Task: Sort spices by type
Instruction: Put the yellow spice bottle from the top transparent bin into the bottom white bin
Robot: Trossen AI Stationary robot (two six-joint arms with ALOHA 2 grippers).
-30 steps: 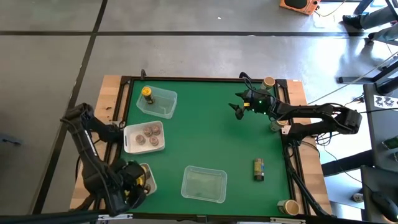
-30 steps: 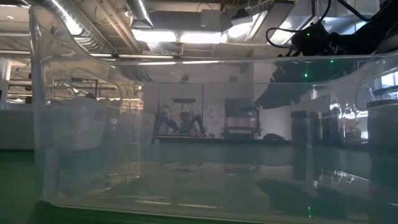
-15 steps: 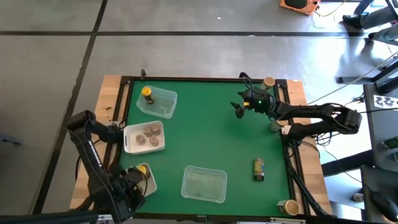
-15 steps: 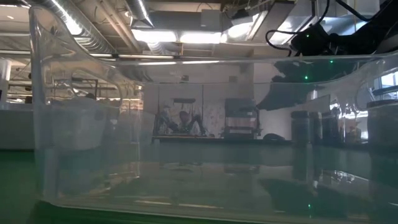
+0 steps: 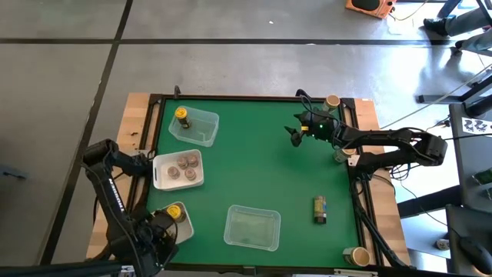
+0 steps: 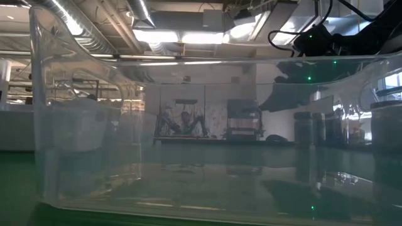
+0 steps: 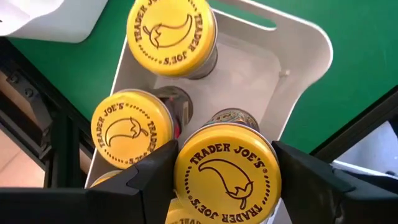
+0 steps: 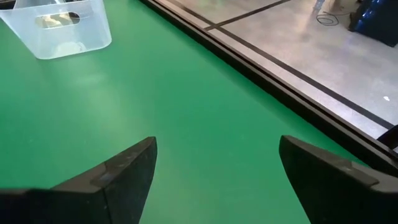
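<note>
Yellow-lidded jars (image 7: 171,36) in white tray (image 7: 305,43)

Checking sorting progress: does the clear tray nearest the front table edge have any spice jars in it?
No. In the high view the clear tray shows only green table through it, with no jars inside.

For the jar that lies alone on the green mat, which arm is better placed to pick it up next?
The right. The lying jar is on the right gripper's side, and that gripper hangs open and empty. The left gripper is at the white tray of yellow-lidded jars.
</note>
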